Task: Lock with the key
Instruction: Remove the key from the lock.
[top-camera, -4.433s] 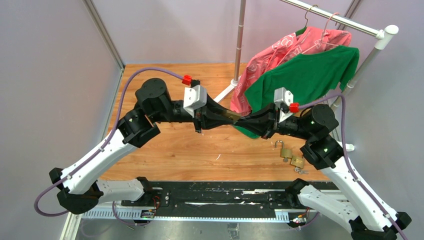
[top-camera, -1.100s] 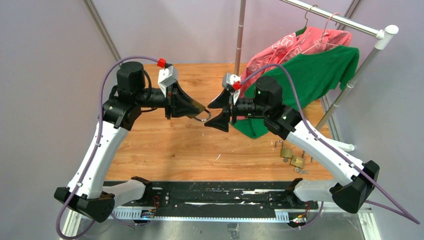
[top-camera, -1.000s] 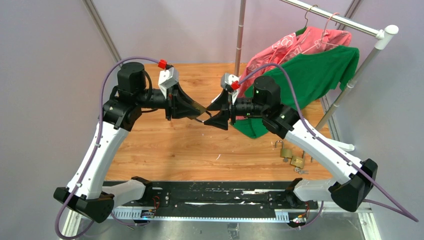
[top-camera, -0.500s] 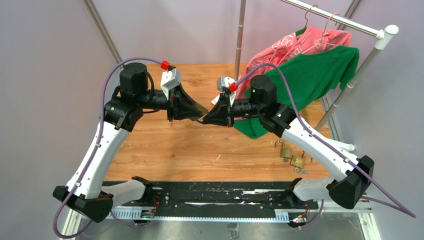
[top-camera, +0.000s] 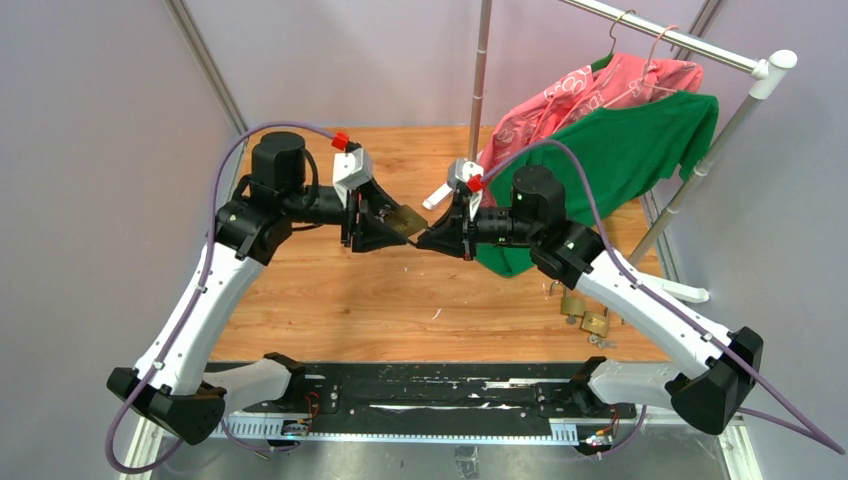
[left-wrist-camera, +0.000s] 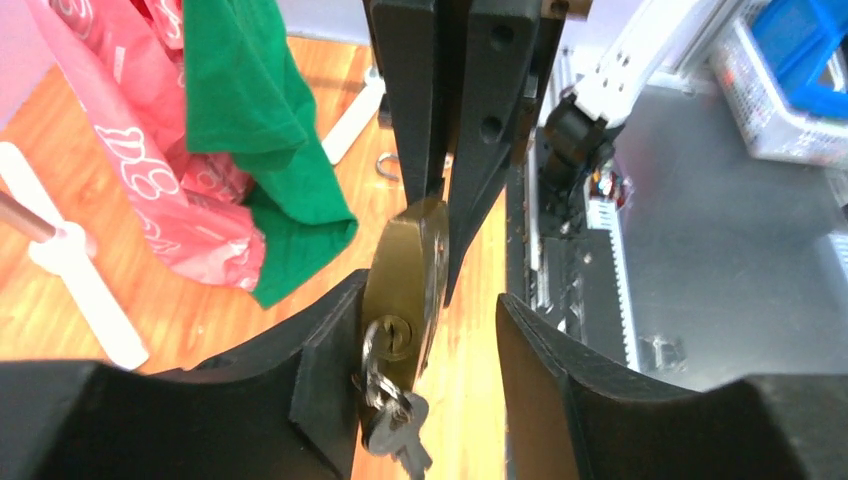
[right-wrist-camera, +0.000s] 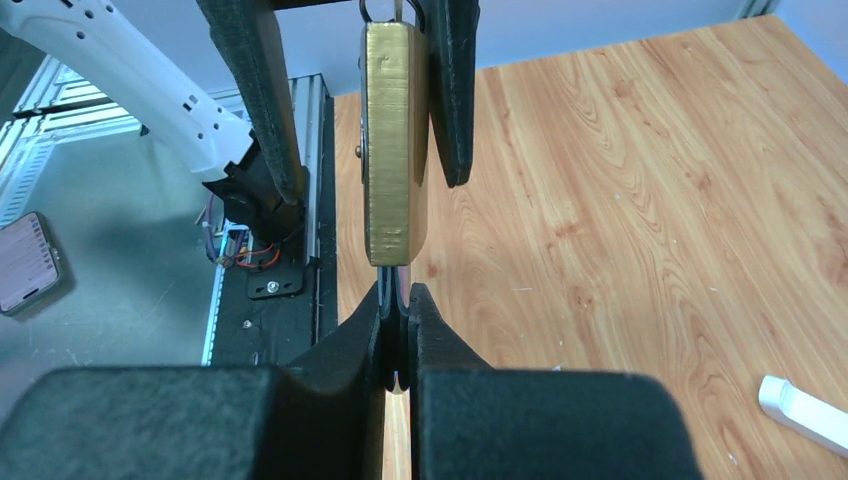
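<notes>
A brass padlock (top-camera: 406, 217) hangs in the air between my two grippers. My right gripper (right-wrist-camera: 397, 297) is shut on its steel shackle (right-wrist-camera: 396, 285), with the brass body (right-wrist-camera: 394, 150) sticking out beyond the fingertips. My left gripper (left-wrist-camera: 430, 335) stands open around the body (left-wrist-camera: 405, 265). One pad (left-wrist-camera: 325, 375) lies against the brass and the other finger (left-wrist-camera: 530, 350) is apart from it. The key (left-wrist-camera: 400, 432) dangles on a ring from the keyhole (left-wrist-camera: 391, 335) at the body's end. In the top view the left gripper (top-camera: 388, 222) and right gripper (top-camera: 428, 240) meet tip to tip.
Two more padlocks (top-camera: 582, 311) lie on the wooden table (top-camera: 330, 300) near the right arm. A clothes rack (top-camera: 483, 70) at the back right carries a green shirt (top-camera: 610, 150) and a pink garment (top-camera: 575, 90), close behind the right arm.
My right gripper moved in and shut on the shackle. My left gripper then opened its jaws off the padlock body. Both grippers shifted slightly right.
</notes>
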